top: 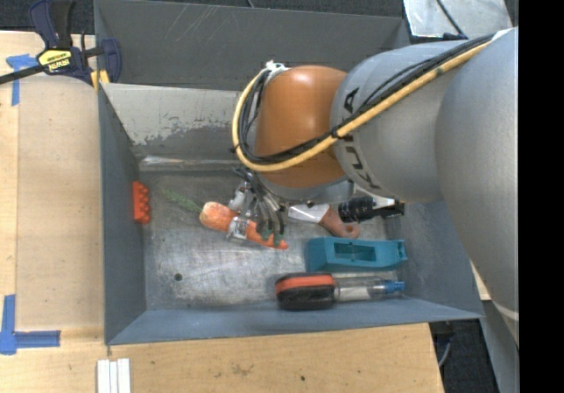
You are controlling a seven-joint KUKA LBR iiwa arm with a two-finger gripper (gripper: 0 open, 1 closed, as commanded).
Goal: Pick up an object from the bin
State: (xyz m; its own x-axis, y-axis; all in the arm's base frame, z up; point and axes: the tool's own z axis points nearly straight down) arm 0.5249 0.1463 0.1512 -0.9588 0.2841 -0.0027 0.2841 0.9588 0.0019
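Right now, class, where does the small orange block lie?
In the camera view, the small orange block lies by the bin's left wall, with the orange carrot-shaped toy nearest, to its right.

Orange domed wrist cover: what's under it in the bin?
The end effector by an orange carrot-shaped toy, and part of a brown object; the orange domed cover hides the rest.

Room is opening left of my pincer (256, 222); the right is crowding.
Bare bin floor (189, 270) is lying clear beside the orange block (141, 203); the blue holder (355, 253) and black-and-red tool (306, 291) are blocking the front right corner.
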